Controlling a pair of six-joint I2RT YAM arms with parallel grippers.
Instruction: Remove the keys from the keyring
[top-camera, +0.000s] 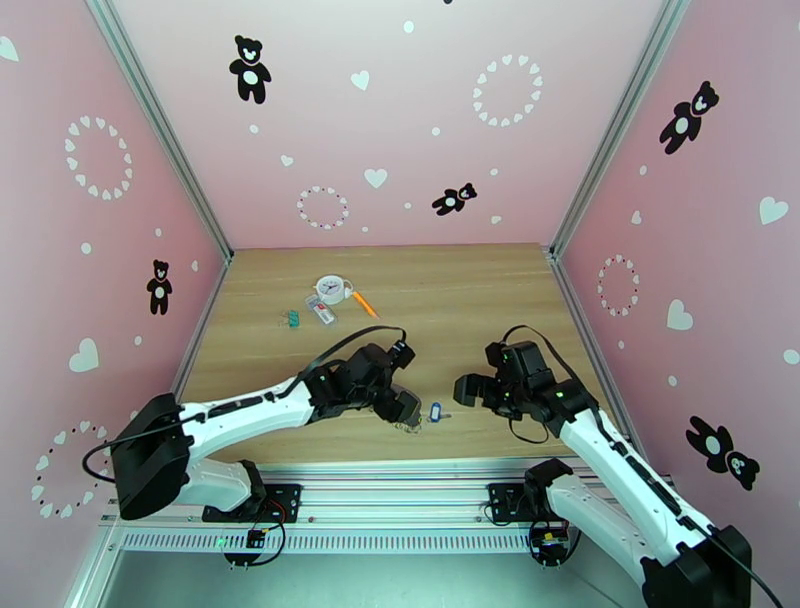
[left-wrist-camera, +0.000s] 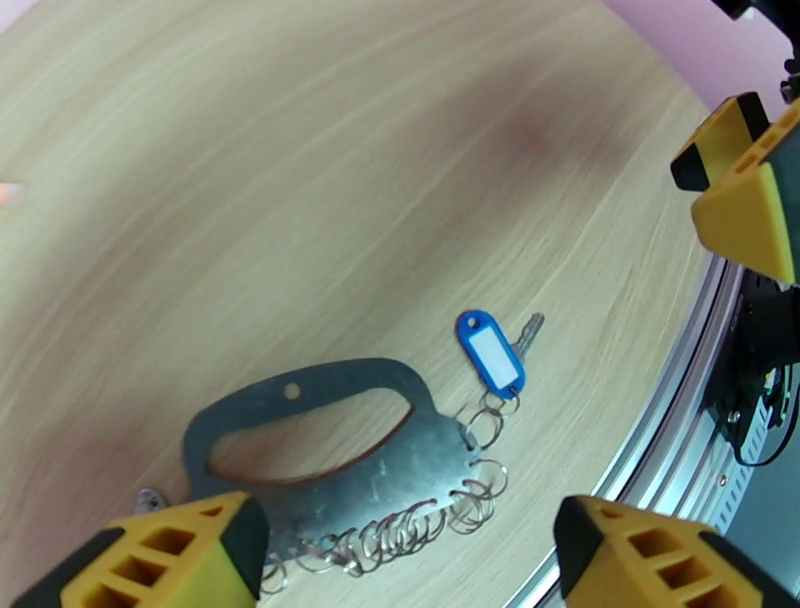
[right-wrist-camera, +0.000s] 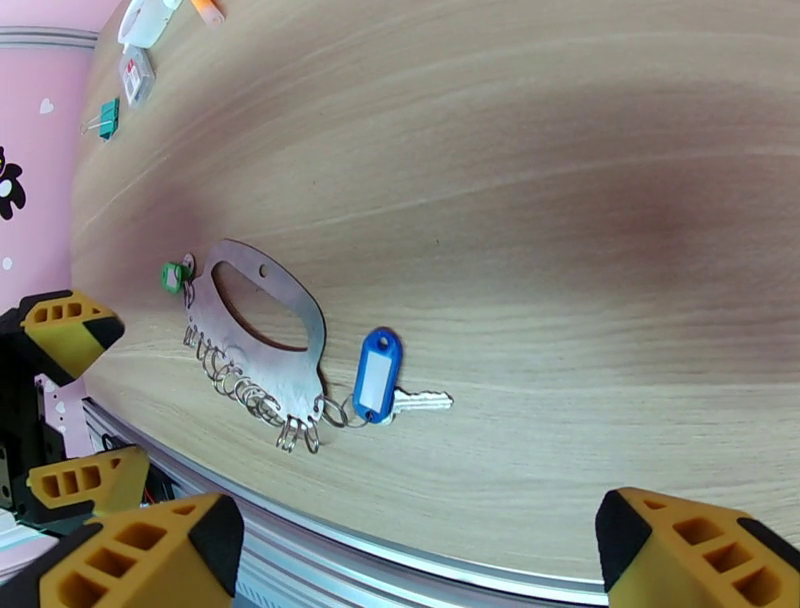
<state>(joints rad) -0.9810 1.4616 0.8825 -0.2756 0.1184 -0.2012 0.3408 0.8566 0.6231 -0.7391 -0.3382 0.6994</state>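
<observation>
The keyring (left-wrist-camera: 340, 480) is a flat grey metal plate with an oval handle hole and several small rings along one edge, lying near the table's front edge (top-camera: 405, 425). A key with a blue tag (left-wrist-camera: 492, 350) hangs from the end ring and lies flat on the wood (top-camera: 435, 411). In the right wrist view the blue tag (right-wrist-camera: 378, 375) sits at the plate's (right-wrist-camera: 295, 378) near end and a green tag (right-wrist-camera: 175, 275) at its far end. My left gripper (left-wrist-camera: 400, 570) is open, raised above the table by the plate, its fingers not around it. My right gripper (right-wrist-camera: 410, 560) is open, just right of the blue-tagged key (top-camera: 468, 390).
At the table's back left lie a round white disc (top-camera: 332, 289), an orange piece (top-camera: 364, 304), a red-and-white tag (top-camera: 322, 313) and a small teal clip (top-camera: 291, 318). A metal rail (right-wrist-camera: 400, 550) runs along the front edge, close to the keyring. Pink walls enclose three sides.
</observation>
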